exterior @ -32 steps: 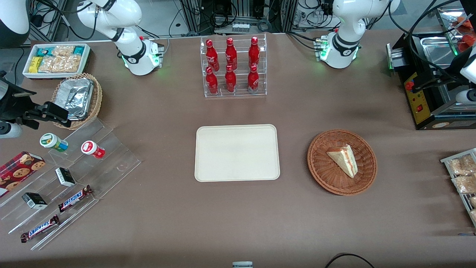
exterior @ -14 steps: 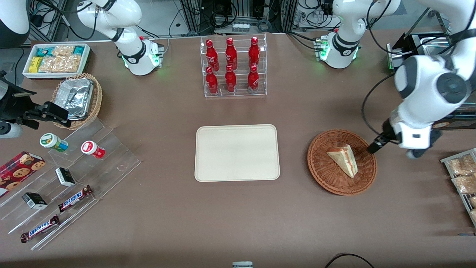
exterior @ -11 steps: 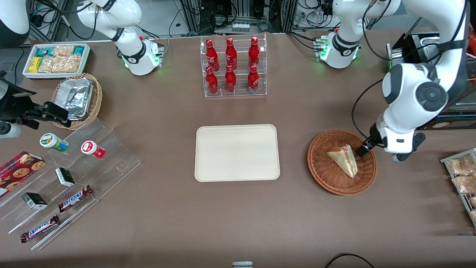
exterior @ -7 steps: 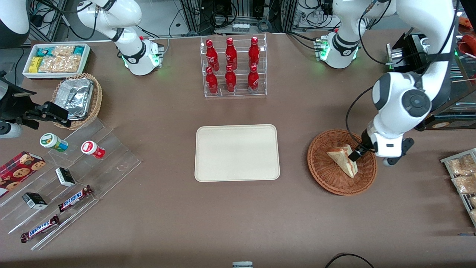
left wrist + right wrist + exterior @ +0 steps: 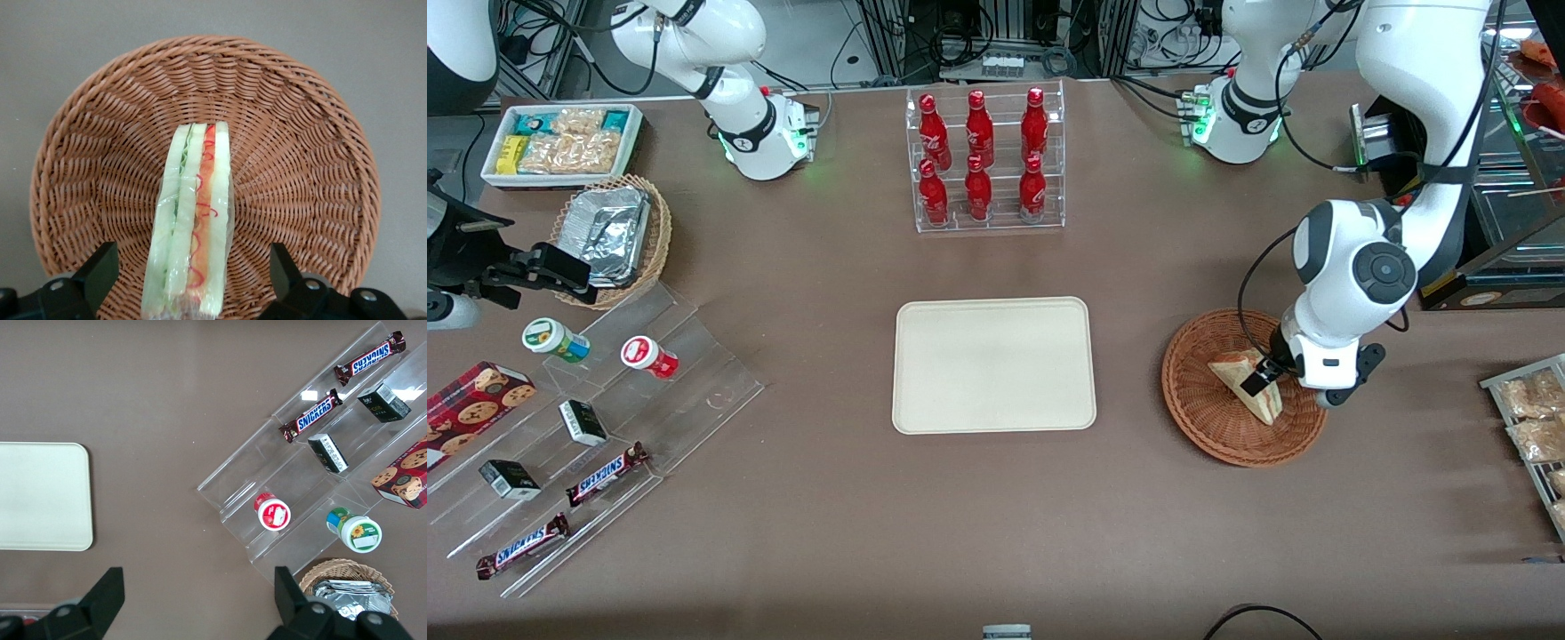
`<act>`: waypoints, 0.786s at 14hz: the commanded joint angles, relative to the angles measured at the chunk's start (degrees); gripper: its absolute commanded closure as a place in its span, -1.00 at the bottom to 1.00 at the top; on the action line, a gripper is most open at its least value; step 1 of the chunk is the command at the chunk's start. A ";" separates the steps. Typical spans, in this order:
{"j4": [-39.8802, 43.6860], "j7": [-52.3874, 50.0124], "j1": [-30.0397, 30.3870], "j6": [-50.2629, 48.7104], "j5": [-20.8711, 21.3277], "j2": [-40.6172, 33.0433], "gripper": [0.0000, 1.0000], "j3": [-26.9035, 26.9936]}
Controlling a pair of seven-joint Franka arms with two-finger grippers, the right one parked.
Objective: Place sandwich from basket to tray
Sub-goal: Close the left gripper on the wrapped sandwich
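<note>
One smooth cream tray (image 5: pixel 994 365), a rounded rectangle with a low rim, lay flat mid-tabletop. Toward the working arm's end sat the round, shallow basket (image 5: pixel 1200 413) of reddish-brown woven wicker. The sandwich (image 5: pixel 1238 372), a film-wrapped triangular wedge of pale bread, lay inside it near the middle, its striped red-and-green cut edge facing up. In the wrist view its long axis ran between the fingers (image 5: pixel 100 272). The jaws (image 5: pixel 1256 380) hung spread wide astride it, not touching.
</note>
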 commanded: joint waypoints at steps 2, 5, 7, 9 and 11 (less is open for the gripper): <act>-2.00 -1.28 -0.86 2.16 0.13 0.52 -1.00 0.41; -1.65 -1.28 -1.03 2.16 0.13 1.40 -0.58 0.41; -1.83 -1.28 -1.91 2.16 0.13 1.49 0.48 0.41; -1.13 -1.19 -1.91 1.55 0.13 1.40 1.00 0.41; 1.58 -1.19 -2.00 -2.82 0.13 0.61 1.00 0.50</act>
